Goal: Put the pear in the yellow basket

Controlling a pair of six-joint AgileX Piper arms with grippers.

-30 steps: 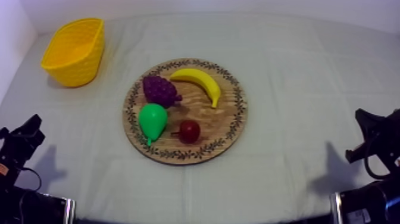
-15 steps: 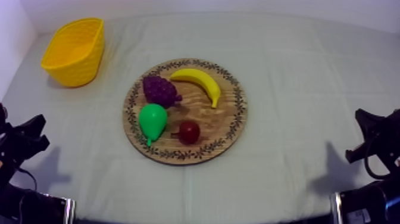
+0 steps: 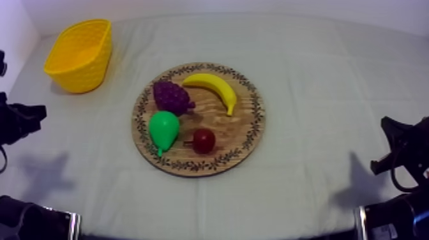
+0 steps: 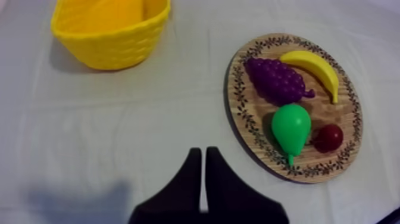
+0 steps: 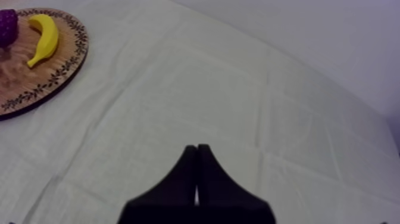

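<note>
A green pear [image 3: 163, 129] lies on the round wooden board [image 3: 246, 137], at its left front, stem toward the table's front edge. In the left wrist view the pear [image 4: 291, 127] sits between the grapes and the small red fruit. The yellow basket [image 3: 80, 55] stands at the far left corner. My left gripper [image 3: 32, 115] hovers at the table's left edge, well left of the board and in front of the basket; its fingers [image 4: 194, 173] lie together as a narrow wedge over bare cloth. My right gripper [image 3: 391, 127] rests low at the right, shut [image 5: 196, 158] on nothing.
On the board also lie purple grapes [image 3: 172, 96], a banana [image 3: 214, 87] and a small red fruit [image 3: 203, 141]. In the right wrist view the board's rim [image 5: 62, 77] and the banana [image 5: 43, 37] lie far from the fingers. Bare cloth separates board and basket.
My left arm has risen from its low resting place and moved up along the table's left edge toward the basket. The right arm and the fruit have not moved.
</note>
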